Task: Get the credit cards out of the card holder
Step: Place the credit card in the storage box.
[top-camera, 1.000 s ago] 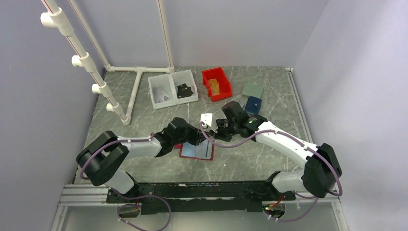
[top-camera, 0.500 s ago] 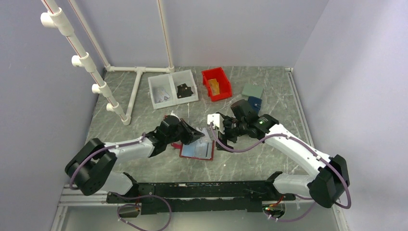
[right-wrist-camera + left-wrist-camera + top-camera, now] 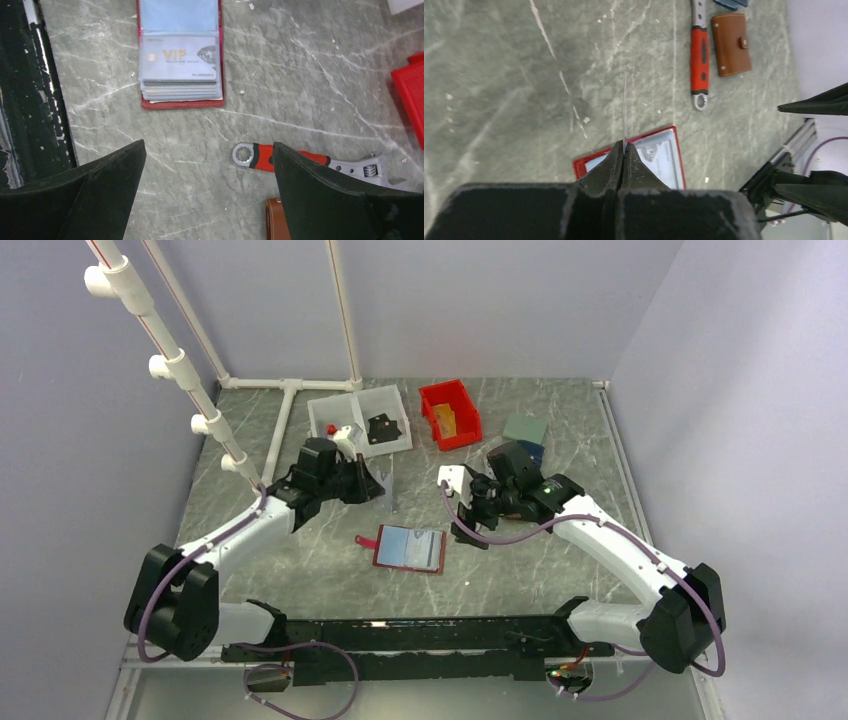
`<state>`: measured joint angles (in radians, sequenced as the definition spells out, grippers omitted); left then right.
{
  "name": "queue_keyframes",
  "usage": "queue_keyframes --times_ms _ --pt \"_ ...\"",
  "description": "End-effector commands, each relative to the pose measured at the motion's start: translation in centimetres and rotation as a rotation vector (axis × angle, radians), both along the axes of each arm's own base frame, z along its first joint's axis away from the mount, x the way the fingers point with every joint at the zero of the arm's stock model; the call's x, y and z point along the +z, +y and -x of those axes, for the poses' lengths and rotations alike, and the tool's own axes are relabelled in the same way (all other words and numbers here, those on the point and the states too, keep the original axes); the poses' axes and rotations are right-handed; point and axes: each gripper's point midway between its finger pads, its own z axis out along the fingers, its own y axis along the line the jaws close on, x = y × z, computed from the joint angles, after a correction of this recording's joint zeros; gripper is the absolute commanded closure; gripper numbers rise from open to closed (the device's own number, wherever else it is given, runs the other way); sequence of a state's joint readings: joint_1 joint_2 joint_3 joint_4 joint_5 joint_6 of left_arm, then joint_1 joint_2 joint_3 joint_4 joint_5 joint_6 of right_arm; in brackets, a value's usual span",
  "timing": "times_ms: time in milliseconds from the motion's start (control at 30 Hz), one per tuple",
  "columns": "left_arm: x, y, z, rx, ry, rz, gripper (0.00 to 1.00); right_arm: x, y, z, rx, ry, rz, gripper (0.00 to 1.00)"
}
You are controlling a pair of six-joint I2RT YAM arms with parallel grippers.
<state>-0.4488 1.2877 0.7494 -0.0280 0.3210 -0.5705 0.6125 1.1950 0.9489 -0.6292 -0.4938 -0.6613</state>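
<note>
The red card holder (image 3: 410, 548) lies open and flat on the table, its pale blue-grey inside up. A grey "VIP" credit card (image 3: 180, 57) sits in its right-hand pocket, with more card edges stacked beneath it. My left gripper (image 3: 377, 483) hangs above the table behind and left of the holder, shut on a thin credit card (image 3: 625, 107) that I see edge-on, sticking out past the fingertips (image 3: 616, 155). My right gripper (image 3: 208, 145) stands open to the right of the holder, with nothing held between its fingers.
A red-handled wrench (image 3: 280, 157) and a brown wallet (image 3: 731, 44) lie right of the holder, below my right arm. At the back stand a white two-part tray (image 3: 358, 425), a red bin (image 3: 449, 413), a blue wallet (image 3: 527, 452) and a white pipe frame (image 3: 290, 390).
My left gripper has lifted away from the holder, back and to the left, with a card pinched in it. My right gripper has opened wide and drawn off the holder to the right.
</note>
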Motion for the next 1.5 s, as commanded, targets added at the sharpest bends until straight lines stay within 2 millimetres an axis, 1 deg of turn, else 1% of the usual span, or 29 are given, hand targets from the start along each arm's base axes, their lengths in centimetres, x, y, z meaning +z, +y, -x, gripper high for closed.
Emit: queue_keyframes --times_ms 0,67,133,267,367,500,533,700,867,967,1000,1033,1100,1200,1300,1467 --pt "0.7 1.5 -2.1 -0.065 -0.078 -0.146 1.0 1.5 0.1 -2.0 -0.057 -0.034 -0.033 0.0" --pt "1.2 2.1 -3.3 -0.059 -0.089 -0.163 1.0 1.2 -0.1 -2.2 -0.068 -0.026 -0.03 0.0" --pt "2.1 2.3 -4.6 -0.057 -0.111 -0.177 1.0 0.9 -0.4 -2.5 -0.082 -0.017 -0.021 0.0" --pt "2.7 3.4 -6.4 -0.049 -0.131 -0.225 1.0 0.4 -1.0 -3.1 -0.109 -0.003 -0.012 0.0" --pt "3.1 4.6 -7.6 -0.022 -0.138 -0.239 1.0 -0.1 -1.5 -3.6 -0.131 0.006 -0.001 0.0" --pt "3.3 6.6 -9.2 0.017 -0.134 -0.238 1.0 -0.6 -2.0 -4.0 -0.149 0.024 0.004 0.0" --pt "3.0 7.0 -9.6 0.023 -0.123 -0.236 1.0 -0.8 -2.1 -4.2 -0.154 0.032 0.005 0.0" --pt "2.9 9.1 -11.8 0.065 -0.094 -0.212 1.0 -1.2 -2.4 -4.4 -0.162 0.046 0.009 0.0" --pt "1.9 11.2 -14.1 0.128 -0.025 -0.202 1.0 -1.5 -2.5 -4.4 -0.163 0.053 0.015 0.0" --pt "1.2 12.0 -15.7 0.161 0.013 -0.186 1.0 -1.7 -2.4 -4.3 -0.159 0.062 0.015 0.0" --pt "0.9 12.0 -16.1 0.164 0.027 -0.179 1.0 -1.7 -2.4 -4.3 -0.157 0.063 0.015 0.0" --pt "0.2 12.1 -16.6 0.171 0.052 -0.178 1.0 -1.7 -2.4 -4.3 -0.158 0.065 0.015 0.0" --pt "-0.4 12.4 -17.6 0.194 0.079 -0.185 1.0 -1.7 -2.4 -4.3 -0.158 0.066 0.014 0.0" --pt "-1.2 12.9 -18.9 0.236 0.11 -0.197 1.0 -1.8 -2.2 -4.1 -0.151 0.074 0.009 0.0" --pt "-1.7 12.8 -20.1 0.252 0.114 -0.189 1.0 -1.9 -2.1 -4.0 -0.148 0.083 0.007 0.0" --pt "-2.8 13.2 -21.9 0.293 0.14 -0.197 0.96 -2.0 -2.1 -4.0 -0.148 0.088 0.007 0.0"
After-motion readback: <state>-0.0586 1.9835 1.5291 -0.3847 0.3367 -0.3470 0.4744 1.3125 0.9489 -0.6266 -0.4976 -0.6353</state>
